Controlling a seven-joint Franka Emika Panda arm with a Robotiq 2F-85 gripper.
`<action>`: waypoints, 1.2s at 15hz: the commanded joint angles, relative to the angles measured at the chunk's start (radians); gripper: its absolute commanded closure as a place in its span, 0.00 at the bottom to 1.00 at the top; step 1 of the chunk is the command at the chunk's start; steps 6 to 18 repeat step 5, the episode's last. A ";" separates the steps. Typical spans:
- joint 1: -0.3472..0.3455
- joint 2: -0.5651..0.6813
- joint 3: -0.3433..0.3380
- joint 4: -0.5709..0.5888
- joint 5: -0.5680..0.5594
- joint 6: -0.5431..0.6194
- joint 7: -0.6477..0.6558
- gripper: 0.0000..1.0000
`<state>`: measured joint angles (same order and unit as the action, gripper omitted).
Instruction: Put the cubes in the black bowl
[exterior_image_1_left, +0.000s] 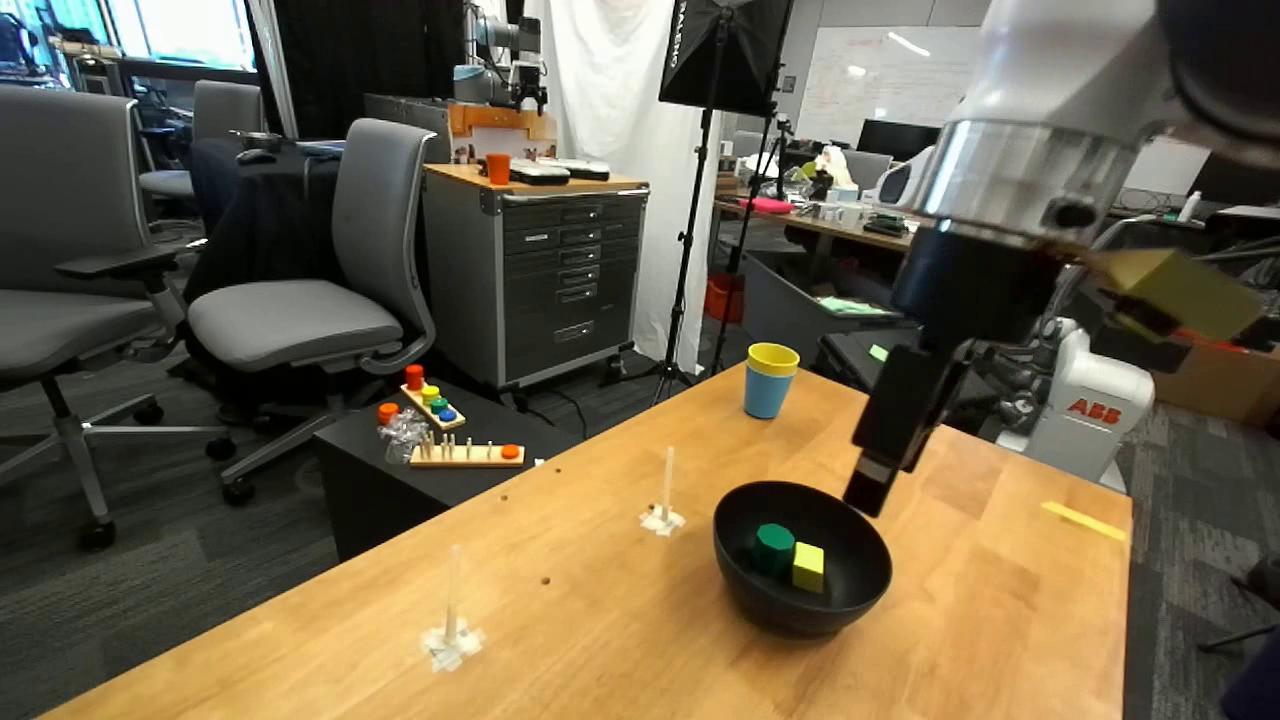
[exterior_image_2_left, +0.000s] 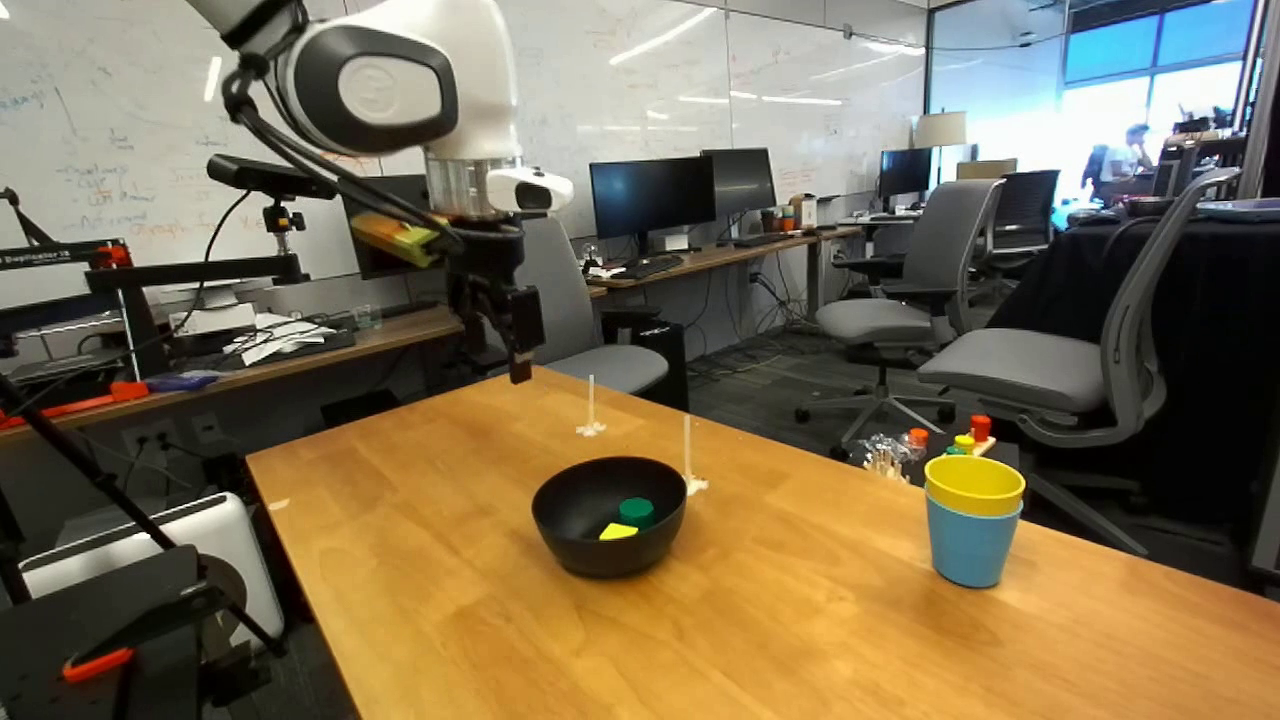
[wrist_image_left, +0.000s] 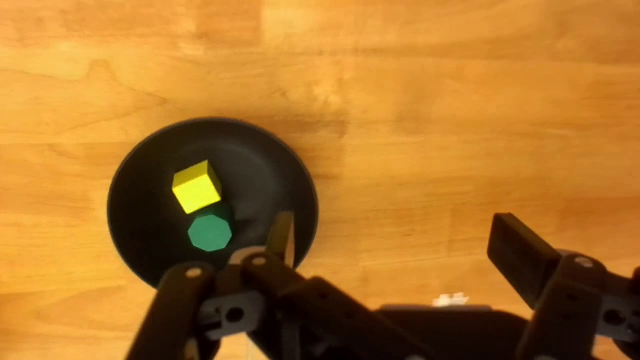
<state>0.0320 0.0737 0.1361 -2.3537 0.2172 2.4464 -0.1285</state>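
The black bowl (exterior_image_1_left: 790, 618) stands upright on the wooden table, also in view (exterior_image_2_left: 600, 562) and in the wrist view (wrist_image_left: 265, 165). The yellow cube (exterior_image_1_left: 808, 568) and the dark green eight-sided block (exterior_image_1_left: 774, 549) lie inside it, close together. The wrist view shows the yellow cube (wrist_image_left: 199, 192) and the green block (wrist_image_left: 210, 233) from above. My gripper (wrist_image_left: 394, 232) is open with nothing between its fingers. It hangs above the table beside the bowl, with one finger overlapping the bowl's edge in the wrist view. The gripper also shows in both exterior views (exterior_image_1_left: 872, 488) (exterior_image_2_left: 521, 365), above table height.
A yellow cup sits in a light blue cup (exterior_image_1_left: 768, 392), also seen in an exterior view (exterior_image_2_left: 970, 540). Two thin upright rods, one near the bowl (exterior_image_1_left: 667, 490) and one farther off (exterior_image_1_left: 453, 600), are taped to the table top. A yellow tape strip (exterior_image_1_left: 1084, 521) lies on the table.
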 joint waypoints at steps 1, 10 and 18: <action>-0.004 -0.244 -0.041 -0.089 0.002 -0.263 -0.067 0.00; 0.019 -0.220 -0.058 -0.067 0.000 -0.252 -0.042 0.00; 0.019 -0.220 -0.058 -0.067 0.000 -0.252 -0.042 0.00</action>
